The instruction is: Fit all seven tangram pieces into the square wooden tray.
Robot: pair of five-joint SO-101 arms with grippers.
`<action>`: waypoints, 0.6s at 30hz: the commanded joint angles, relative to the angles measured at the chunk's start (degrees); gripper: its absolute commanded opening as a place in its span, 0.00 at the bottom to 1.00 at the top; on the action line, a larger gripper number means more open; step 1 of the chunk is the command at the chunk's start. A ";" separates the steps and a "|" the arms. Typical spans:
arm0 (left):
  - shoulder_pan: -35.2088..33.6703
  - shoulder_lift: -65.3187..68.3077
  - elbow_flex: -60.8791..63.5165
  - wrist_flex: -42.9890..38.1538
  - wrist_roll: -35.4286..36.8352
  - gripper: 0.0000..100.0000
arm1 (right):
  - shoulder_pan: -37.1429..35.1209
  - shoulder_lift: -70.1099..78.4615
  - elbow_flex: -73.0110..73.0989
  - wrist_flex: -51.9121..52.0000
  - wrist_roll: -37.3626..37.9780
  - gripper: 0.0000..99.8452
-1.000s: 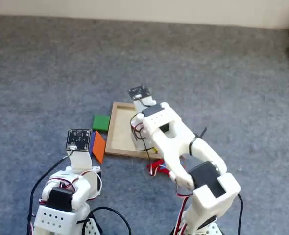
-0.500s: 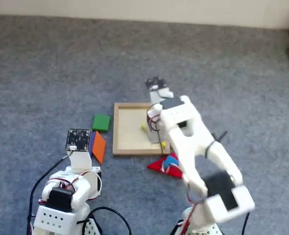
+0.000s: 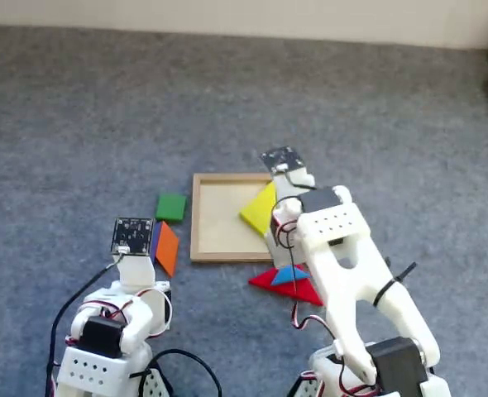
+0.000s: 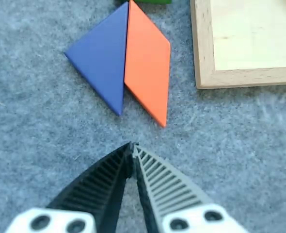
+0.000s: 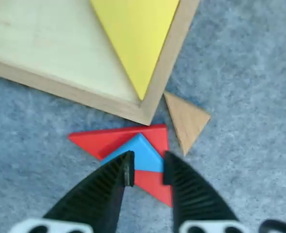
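Note:
The square wooden tray (image 3: 196, 217) lies mid-table with a big yellow triangle (image 3: 260, 207) inside, along its right rim. In the right wrist view, that yellow triangle (image 5: 135, 34) points toward the tray's near corner (image 5: 145, 114). Just outside lie a tan small triangle (image 5: 186, 120) and a red triangle (image 5: 109, 141) with a light blue triangle (image 5: 140, 150) on top. My right gripper (image 5: 148, 167) hovers slightly open over the light blue piece, holding nothing. My left gripper (image 4: 133, 145) is shut and empty, close to a dark blue triangle (image 4: 102, 56) and an orange parallelogram (image 4: 148, 63).
A green square (image 3: 171, 207) sits left of the tray, beyond the orange parallelogram (image 3: 168, 246). The right arm (image 3: 335, 240) stands over the tray's right edge. Grey carpet stretches open at the back and on both sides.
The right arm has drawn back from over the tray toward its near right corner. The yellow triangle, let go, now lies uncovered in the tray. The left arm has not moved.

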State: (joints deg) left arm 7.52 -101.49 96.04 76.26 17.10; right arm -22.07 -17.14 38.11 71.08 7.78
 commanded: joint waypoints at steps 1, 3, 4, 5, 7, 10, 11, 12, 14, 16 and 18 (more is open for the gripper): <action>-0.48 -2.42 1.19 0.26 -0.09 0.01 | 1.63 -2.42 0.40 0.57 2.99 0.20; -0.48 -2.42 1.19 0.26 -0.09 0.01 | 1.45 -2.59 1.19 0.48 4.40 0.20; -0.48 -2.42 1.19 0.26 -0.09 0.01 | 1.10 -2.59 1.45 0.48 4.75 0.20; -0.48 -2.42 1.19 0.26 -0.09 0.01 | 0.48 -2.59 1.71 0.48 4.75 0.20; -0.48 -2.42 1.19 0.26 -0.09 0.01 | -0.84 -2.33 2.59 0.13 4.75 0.20; -0.48 -2.42 1.19 0.26 -0.09 0.01 | -2.33 -2.33 6.29 -4.97 4.57 0.20; -0.48 -2.42 1.19 0.26 -0.09 0.01 | -2.24 -2.33 7.69 -7.16 4.66 0.20; -0.48 -2.42 1.19 0.26 -0.09 0.01 | -2.07 -2.24 9.01 -9.45 4.66 0.20; -0.48 -2.42 1.19 0.26 -0.09 0.01 | -0.40 -2.24 11.30 -12.88 4.75 0.20; -0.48 -2.42 1.19 0.26 -0.09 0.01 | 1.71 -2.24 12.62 -15.16 4.84 0.20; -0.48 -2.42 1.19 0.26 -0.09 0.01 | 3.91 -2.24 12.97 -16.57 7.21 0.20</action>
State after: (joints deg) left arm 7.52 -101.49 96.04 76.26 17.10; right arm -21.36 -18.90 50.33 57.98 12.18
